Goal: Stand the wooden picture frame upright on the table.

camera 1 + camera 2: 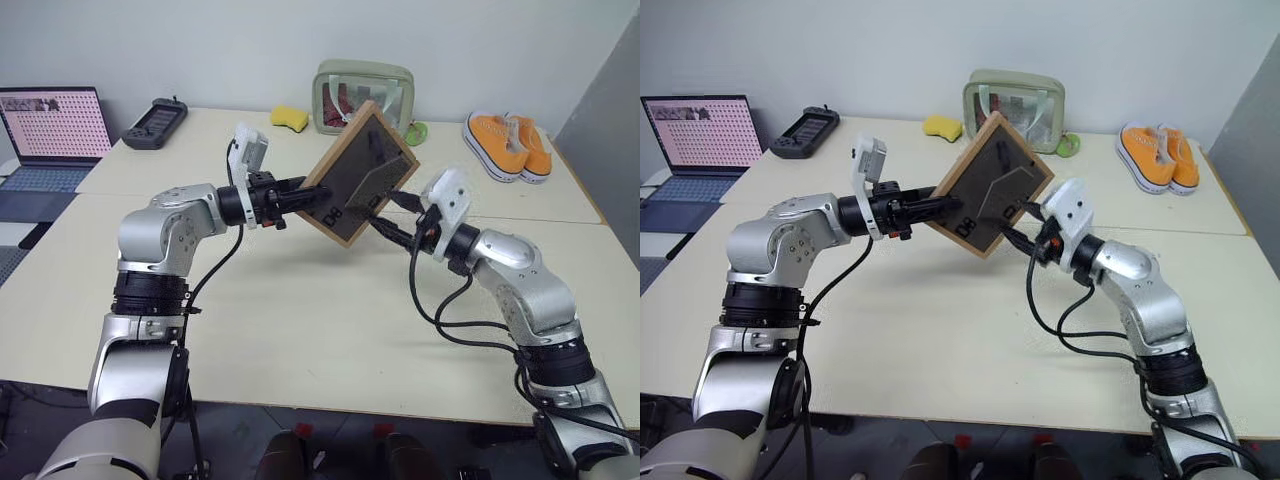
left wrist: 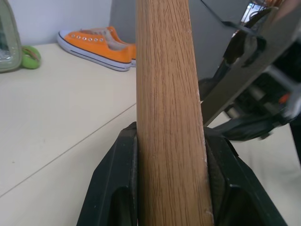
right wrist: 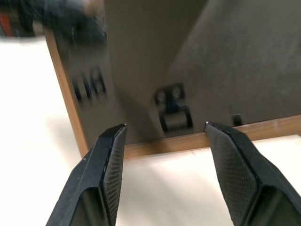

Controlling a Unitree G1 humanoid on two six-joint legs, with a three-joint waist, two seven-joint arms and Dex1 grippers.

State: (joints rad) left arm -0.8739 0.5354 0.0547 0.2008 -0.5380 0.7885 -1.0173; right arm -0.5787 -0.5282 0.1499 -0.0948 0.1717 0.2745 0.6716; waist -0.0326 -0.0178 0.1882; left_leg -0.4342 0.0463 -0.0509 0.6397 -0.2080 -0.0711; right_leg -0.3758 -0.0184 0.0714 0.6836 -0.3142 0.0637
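Grained light-wood picture frame [image 1: 355, 172] with matt grey back; smooth cream table [image 1: 300, 330].

An office or lab: laptop [image 1: 52, 130] and handheld controller [image 1: 156, 123] on cream tables [image 1: 300, 330].

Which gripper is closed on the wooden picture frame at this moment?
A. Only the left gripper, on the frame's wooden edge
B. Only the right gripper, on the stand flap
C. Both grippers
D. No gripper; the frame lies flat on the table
A. The left gripper clamps the wooden edge of the wooden picture frame, which is held above the table, while the right gripper stands open at the frame's dark back panel.
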